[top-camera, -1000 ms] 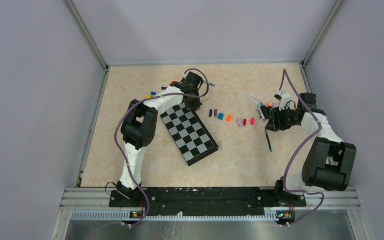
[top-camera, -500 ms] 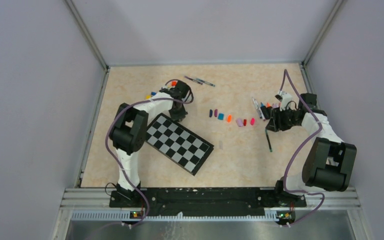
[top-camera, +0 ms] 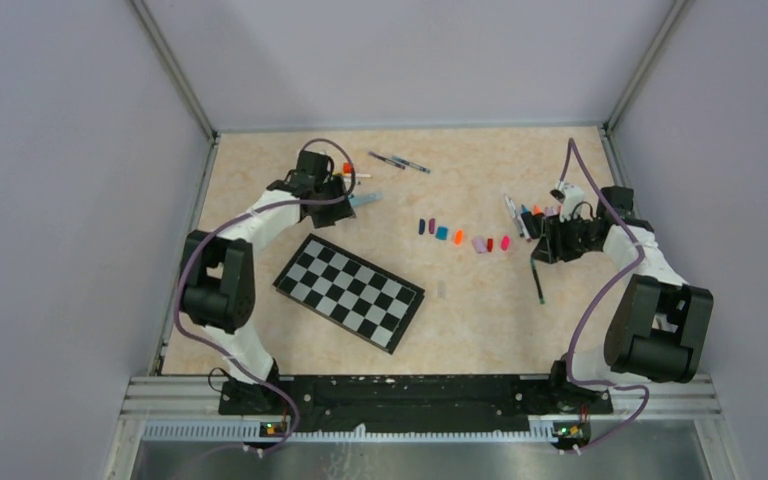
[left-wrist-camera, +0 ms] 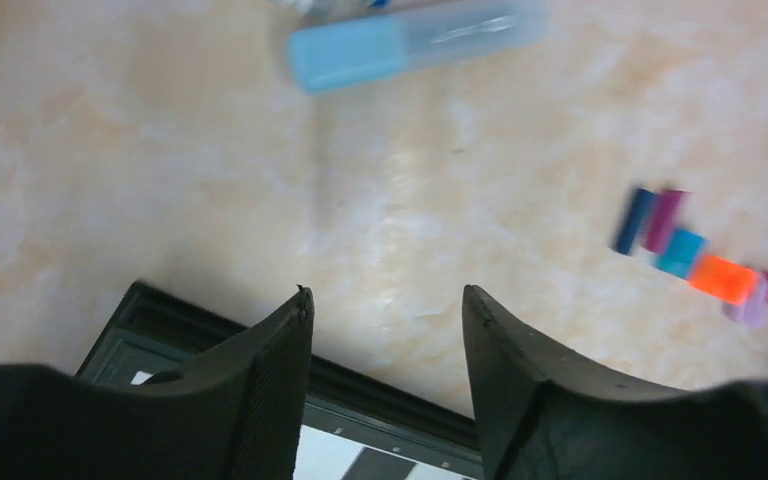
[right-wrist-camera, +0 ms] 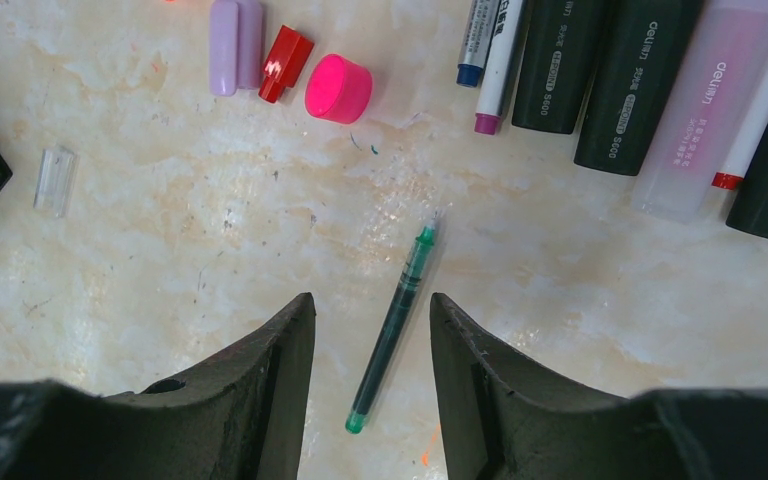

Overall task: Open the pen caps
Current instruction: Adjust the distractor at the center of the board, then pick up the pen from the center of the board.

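Left wrist view shows the left pincer (left-wrist-camera: 386, 292) parted and empty over the beige marbled desk (left-wrist-camera: 160, 180); the right pincer (right-wrist-camera: 371, 297), less widely parted and empty, hangs above a slim green pen (right-wrist-camera: 390, 335).

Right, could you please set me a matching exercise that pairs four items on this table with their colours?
Items:
1. checkerboard
2. slim pen
3. round cap
4. frosted marker

Colours:
A. light blue
B. pink
C. black and white
D. green

Pairs: 1-C, 2-D, 3-B, 4-A
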Motion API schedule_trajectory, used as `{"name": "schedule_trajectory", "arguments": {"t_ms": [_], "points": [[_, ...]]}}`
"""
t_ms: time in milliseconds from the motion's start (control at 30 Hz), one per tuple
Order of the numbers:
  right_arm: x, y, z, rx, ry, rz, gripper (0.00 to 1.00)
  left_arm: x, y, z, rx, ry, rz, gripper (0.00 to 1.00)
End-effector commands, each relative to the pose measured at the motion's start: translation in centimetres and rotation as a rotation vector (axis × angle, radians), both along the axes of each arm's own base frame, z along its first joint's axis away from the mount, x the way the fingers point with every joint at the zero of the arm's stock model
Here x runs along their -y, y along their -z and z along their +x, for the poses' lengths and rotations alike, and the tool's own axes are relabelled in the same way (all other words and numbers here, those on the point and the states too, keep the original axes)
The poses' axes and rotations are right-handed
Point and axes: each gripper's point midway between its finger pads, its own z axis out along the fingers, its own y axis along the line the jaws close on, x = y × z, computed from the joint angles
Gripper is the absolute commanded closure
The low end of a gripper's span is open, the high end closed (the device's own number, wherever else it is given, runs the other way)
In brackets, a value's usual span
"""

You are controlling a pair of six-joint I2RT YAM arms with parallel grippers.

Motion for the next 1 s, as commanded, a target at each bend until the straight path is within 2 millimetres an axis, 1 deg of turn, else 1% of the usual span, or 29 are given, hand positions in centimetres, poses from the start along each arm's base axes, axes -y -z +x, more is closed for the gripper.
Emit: {"name": "schedule_trajectory", "arguments": {"t_ms": [0,33,67,133,167,200,233,267,333,433,533,667,800,967], "points": [[0.2,-0.8,0.2,0.037,-0.009,0.003,0.55,3.8,-9.6,3.7,0.452,0.27,-0.156,0.33],[0.2,-0.8,0.2,0.037,-0.008,0.002,0.55,4.0,-10.2,3.9,0.49,0.304,-0.16,0.29],[0.2,-0.8,0.2,0.037,-0.009,0.003,0.55,4.2,-10.6,4.3,0.508,0.33,-0.159,0.27],[0.2,-0.8,0.2,0.037,-0.008,0.004,0.55,4.8,-11.1,5.3,0.512,0.418,-0.153,0.28],[0.2,-0.8,0.2,0.037,-0.01,0.003,0.55,5.4,-10.8,5.6,0.497,0.495,-0.149,0.3],[0.2,-0.8,0.2,0.038,-0.009,0.003,0.55,6.1,-11.3,5.9,0.51,0.595,-0.147,0.35],[0.2,-0.8,0.2,0.036,-0.011,0.003,0.55,6.7,-11.0,5.8,0.509,0.695,-0.145,0.38],[0.2,-0.8,0.2,0.038,-0.01,0.002,0.55,7.3,-10.6,5.8,0.509,0.79,-0.141,0.4],[0.2,-0.8,0.2,0.036,-0.01,0.001,0.55,7.2,-10.6,6.6,0.549,0.892,-0.068,0.4],[0.2,-0.7,0.1,0.034,-0.01,0.002,0.55,6.2,-9.3,7.9,0.579,0.967,0.063,0.39],[0.2,-0.5,0.1,0.027,-0.009,0.001,0.55,5.9,-8.6,8.9,0.601,1.009,0.122,0.38],[0.3,-0.2,0.1,0.015,-0.008,0.001,0.55,6.6,-7.5,10.0,0.615,1.049,0.122,0.37],[0.3,0.0,0.1,0.011,-0.007,-0.003,0.55,7.3,-6.0,10.7,0.62,1.095,0.118,0.38],[0.4,0.2,0.1,0.004,-0.006,-0.003,0.55,7.6,-3.9,11.0,0.623,1.186,0.226,0.38]]}}
